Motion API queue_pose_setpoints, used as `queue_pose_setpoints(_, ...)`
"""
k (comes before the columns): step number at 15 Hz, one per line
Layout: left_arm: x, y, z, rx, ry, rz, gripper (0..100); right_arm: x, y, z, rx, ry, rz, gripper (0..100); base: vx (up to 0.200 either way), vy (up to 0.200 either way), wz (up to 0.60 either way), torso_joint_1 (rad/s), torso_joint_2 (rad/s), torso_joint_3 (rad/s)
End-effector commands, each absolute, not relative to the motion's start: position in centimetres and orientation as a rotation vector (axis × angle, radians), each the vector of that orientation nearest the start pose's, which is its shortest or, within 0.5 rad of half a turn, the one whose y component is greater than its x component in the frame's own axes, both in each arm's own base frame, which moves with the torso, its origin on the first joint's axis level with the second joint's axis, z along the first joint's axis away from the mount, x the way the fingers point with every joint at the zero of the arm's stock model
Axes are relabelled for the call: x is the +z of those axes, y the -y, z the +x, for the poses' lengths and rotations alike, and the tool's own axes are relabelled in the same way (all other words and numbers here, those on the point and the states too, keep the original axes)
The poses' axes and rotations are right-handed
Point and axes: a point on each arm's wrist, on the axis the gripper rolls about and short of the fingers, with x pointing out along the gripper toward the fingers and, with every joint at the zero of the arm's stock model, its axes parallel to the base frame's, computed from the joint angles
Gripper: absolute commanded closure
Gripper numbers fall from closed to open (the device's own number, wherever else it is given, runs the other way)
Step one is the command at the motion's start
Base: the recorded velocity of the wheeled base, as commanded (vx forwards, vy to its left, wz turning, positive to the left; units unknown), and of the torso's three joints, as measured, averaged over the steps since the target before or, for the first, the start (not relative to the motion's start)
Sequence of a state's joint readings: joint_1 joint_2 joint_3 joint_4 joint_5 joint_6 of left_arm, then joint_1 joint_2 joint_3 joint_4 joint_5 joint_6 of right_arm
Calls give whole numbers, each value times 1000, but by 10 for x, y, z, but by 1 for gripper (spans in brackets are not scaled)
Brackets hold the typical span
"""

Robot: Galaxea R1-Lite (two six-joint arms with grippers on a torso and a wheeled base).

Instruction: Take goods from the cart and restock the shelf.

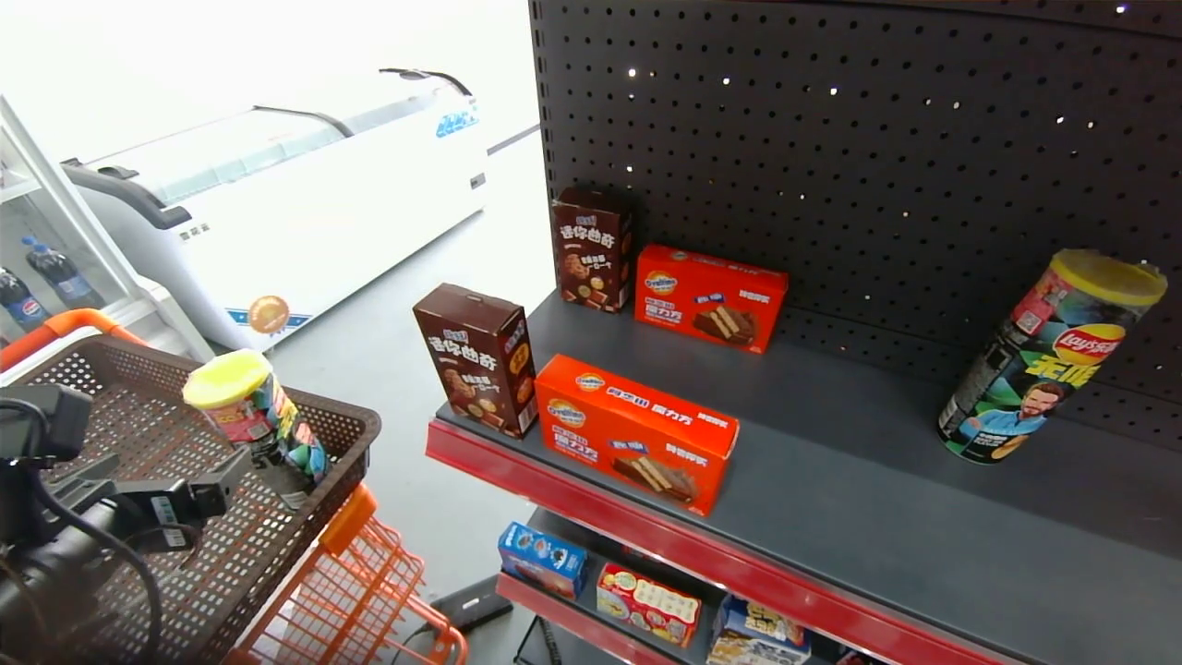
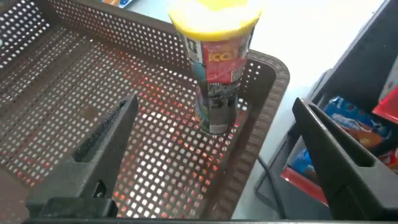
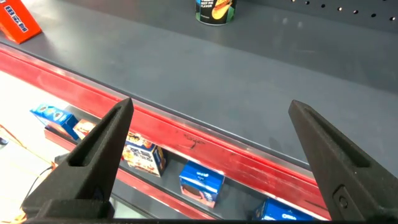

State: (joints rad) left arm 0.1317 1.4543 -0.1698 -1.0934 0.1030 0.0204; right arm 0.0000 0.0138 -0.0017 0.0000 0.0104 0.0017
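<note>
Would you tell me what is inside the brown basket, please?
One chip can with a yellow lid stands upright near the basket's corner. The left arm covers the near floor in the head view; what lies there cannot be seen.

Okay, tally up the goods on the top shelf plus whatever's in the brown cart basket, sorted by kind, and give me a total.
Brown cookie boxes: 2
Orange wafer boxes: 2
Chip cans: 2
Total: 6
</note>
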Motion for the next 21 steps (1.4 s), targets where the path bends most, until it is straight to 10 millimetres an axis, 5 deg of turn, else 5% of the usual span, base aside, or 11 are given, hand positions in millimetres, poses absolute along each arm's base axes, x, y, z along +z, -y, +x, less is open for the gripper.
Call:
queue_pose_setpoints(1, 95, -32, 216, 235, -293, 15, 0, 76, 0, -22, 11, -12, 2, 0, 0, 0, 0, 0, 0, 0)
queue_pose_setpoints(7, 70, -43, 277, 248, -265, -14, 0, 76, 0, -22, 11, -12, 2, 0, 0, 0, 0, 0, 0, 0)
queue_pose_setpoints(16, 61, -56, 338, 256, -168, -14, 0, 76, 0, -22, 11, -12, 2, 0, 0, 0, 0, 0, 0, 0)
queue_pose_setpoints(17, 65, -58, 344, 256, -145, -12, 100, 76, 0, -22, 9, -12, 2, 0, 0, 0, 0, 0, 0, 0)
queue_pose_setpoints(21, 73, -58, 349, 253, -105, -8, 100, 76, 0, -22, 9, -12, 2, 0, 0, 0, 0, 0, 0, 0)
